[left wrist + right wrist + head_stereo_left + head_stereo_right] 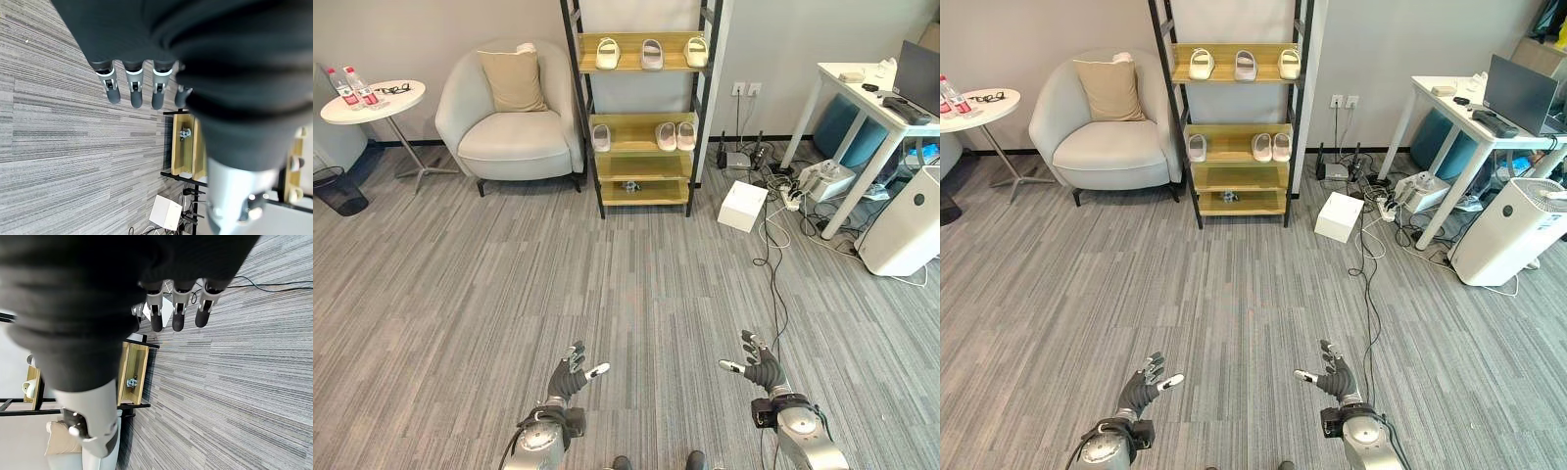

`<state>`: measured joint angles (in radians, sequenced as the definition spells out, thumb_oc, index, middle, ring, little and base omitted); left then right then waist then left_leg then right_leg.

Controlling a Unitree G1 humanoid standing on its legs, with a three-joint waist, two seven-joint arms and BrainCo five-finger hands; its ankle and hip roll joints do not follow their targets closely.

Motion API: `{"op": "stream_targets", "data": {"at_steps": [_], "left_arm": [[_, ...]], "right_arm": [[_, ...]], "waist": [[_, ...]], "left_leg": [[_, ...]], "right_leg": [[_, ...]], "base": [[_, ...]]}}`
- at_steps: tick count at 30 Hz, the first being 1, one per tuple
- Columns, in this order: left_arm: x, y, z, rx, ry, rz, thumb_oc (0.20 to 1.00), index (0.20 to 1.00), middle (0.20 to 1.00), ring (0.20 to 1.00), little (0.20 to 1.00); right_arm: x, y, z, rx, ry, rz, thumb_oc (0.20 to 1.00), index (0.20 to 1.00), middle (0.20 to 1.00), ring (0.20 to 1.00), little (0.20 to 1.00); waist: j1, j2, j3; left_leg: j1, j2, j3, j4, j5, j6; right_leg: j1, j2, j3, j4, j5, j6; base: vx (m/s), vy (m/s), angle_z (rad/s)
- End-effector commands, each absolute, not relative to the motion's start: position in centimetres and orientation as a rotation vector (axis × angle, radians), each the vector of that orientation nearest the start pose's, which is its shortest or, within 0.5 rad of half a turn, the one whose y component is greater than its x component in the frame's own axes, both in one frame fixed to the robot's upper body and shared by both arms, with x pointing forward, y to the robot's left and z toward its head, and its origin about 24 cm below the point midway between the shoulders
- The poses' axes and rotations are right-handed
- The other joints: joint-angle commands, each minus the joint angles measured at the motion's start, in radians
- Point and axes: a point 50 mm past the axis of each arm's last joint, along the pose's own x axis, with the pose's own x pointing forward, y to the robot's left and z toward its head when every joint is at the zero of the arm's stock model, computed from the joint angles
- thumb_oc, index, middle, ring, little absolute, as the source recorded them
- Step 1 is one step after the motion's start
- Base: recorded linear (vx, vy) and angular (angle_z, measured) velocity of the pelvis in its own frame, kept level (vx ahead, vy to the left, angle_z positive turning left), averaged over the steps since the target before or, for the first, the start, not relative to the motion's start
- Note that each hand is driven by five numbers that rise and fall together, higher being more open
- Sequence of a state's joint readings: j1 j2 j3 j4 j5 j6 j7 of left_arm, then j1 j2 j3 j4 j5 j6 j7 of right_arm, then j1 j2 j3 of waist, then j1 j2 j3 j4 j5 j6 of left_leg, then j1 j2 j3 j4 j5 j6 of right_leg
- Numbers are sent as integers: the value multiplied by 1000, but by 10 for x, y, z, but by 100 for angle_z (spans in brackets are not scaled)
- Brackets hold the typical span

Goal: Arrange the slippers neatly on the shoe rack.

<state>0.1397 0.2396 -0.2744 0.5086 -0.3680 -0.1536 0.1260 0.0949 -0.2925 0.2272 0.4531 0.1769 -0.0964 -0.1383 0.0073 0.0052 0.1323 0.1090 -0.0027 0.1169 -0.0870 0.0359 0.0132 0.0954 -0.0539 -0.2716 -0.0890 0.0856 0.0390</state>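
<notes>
Wooden shoe rack (639, 131) holds six slippers (608, 53); left hand (570, 372) and right hand (760, 366) spread, empty.

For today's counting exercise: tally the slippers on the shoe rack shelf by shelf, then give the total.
Top shelf slippers: 3
Middle shelf slippers: 3
Lower shelf slippers: 0 (just one small object, too small to identify)
Total on the shoe rack: 6

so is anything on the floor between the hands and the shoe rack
Nothing visible. Bare carpet runs from the left hand and right hand, both open and empty, to the shoe rack. The white box and cables lie to the rack's right, off the straight path.
</notes>
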Motion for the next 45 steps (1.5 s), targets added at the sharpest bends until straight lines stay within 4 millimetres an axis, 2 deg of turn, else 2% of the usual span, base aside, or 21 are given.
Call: {"op": "stream_targets", "data": {"at_steps": [1,13,31,42,45], "left_arm": [[201,174,-64,2,397,8,1000,1000,1000,1000,1000],[198,176,-66,-42,407,37,1000,1000,1000,1000,1000],[197,178,-68,-63,421,60,1000,1000,1000,1000,1000],[197,180,-68,-74,422,78,1000,1000,1000,1000,1000],[190,196,-65,-61,416,109,1000,1000,1000,1000,1000]], "right_arm": [[210,-189,-54,-188,378,5,1000,1000,1000,1000,1000],[209,-194,-56,-193,391,-13,1000,1000,1000,1000,1000],[209,-190,-58,-190,403,-3,1000,1000,1000,1000,1000],[213,-190,-54,-188,383,-3,1000,1000,1000,1000,1000],[217,-192,-47,-215,356,5,1000,1000,1000,1000,1000]], "waist": [[0,-12,1],[3,-13,-2],[2,-13,-5],[3,-21,16],[13,-31,42]], "left_leg": [[54,-1,36,0,-148,-11],[59,-3,31,0,-151,-11],[53,-4,27,0,-149,-10],[30,-6,24,0,-145,-10],[17,-8,24,0,-142,-4]], "right_leg": [[97,-24,-43,2,-209,52],[103,-23,-46,2,-212,51],[99,-23,-49,2,-210,51],[77,-22,-49,2,-206,54],[63,-25,-49,2,-204,57]], "base": [[0,0,0],[0,0,0],[0,0,0],[14,4,0],[65,75,0]]}}
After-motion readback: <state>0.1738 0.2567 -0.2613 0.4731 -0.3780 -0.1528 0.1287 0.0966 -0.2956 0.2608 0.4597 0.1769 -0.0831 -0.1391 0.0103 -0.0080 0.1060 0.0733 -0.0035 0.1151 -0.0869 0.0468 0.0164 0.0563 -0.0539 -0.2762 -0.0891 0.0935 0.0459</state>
